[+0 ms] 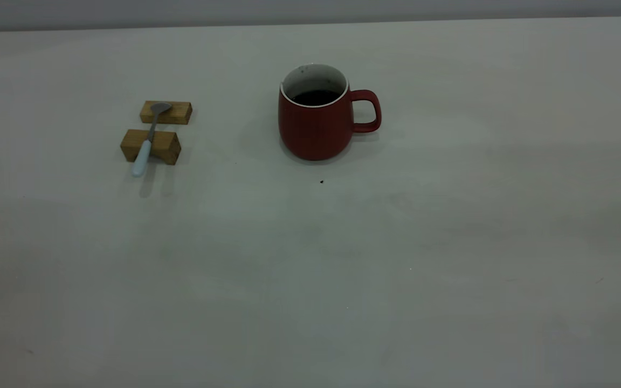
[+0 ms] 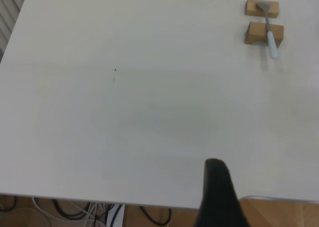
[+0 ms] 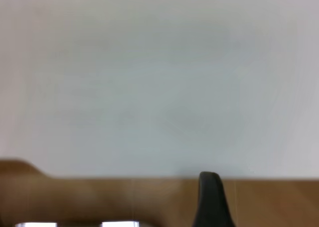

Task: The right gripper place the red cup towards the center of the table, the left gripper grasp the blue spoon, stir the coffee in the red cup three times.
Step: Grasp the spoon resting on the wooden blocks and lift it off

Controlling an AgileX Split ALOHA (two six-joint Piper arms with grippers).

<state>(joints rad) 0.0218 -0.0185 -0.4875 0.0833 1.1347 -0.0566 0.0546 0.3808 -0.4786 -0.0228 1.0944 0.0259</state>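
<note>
The red cup (image 1: 316, 126) stands upright near the middle of the table (image 1: 343, 269), its handle toward the right, with dark coffee (image 1: 316, 97) inside. The blue spoon (image 1: 149, 137) lies across two wooden blocks at the left, bowl on the far block, pale handle sticking out toward the front; it also shows far off in the left wrist view as the spoon (image 2: 269, 30). Neither arm appears in the exterior view. My left gripper (image 2: 217, 197) is a dark shape at the table's edge, far from the spoon. My right gripper (image 3: 212, 202) hangs just off the table's edge; the cup is out of its view.
The far wooden block (image 1: 166, 112) and the near one (image 1: 151, 145) hold the spoon off the table. A small dark speck (image 1: 321, 181) lies in front of the cup. Cables (image 2: 99, 212) hang below the table edge over a wooden floor (image 3: 99, 197).
</note>
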